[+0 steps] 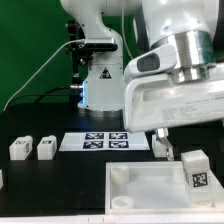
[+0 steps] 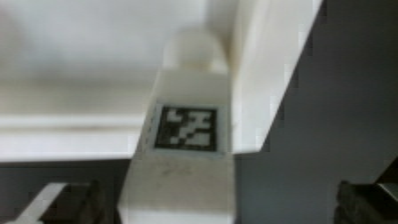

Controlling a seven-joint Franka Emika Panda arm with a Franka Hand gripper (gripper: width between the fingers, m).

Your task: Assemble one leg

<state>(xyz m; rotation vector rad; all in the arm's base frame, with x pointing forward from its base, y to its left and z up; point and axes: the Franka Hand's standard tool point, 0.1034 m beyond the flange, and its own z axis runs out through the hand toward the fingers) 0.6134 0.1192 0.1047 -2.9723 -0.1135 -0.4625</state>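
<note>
You have your gripper open. In the wrist view its two dark fingers stand wide apart, the leg runs between them, and a strip of dark table shows on each side, so nothing is held. The leg's tagged face looks at the camera, and its far end lies against the edge of the white panel.

In the exterior view the leg stands upright at the panel's near corner on the exterior view's right, with its tag facing the camera. You cannot tell from here whether it is seated in the panel or only set against it. The arm hangs just above it and fills the upper right, so room there is tight.

The panel has a raised rim like a shallow tray, and a small knob sits inside its near corner on the exterior view's left. Its far edge runs just beside the marker board.

To the exterior view's left of the panel, the black table lies open as far as a small white block and a second block, side by side and well apart from the leg
</note>
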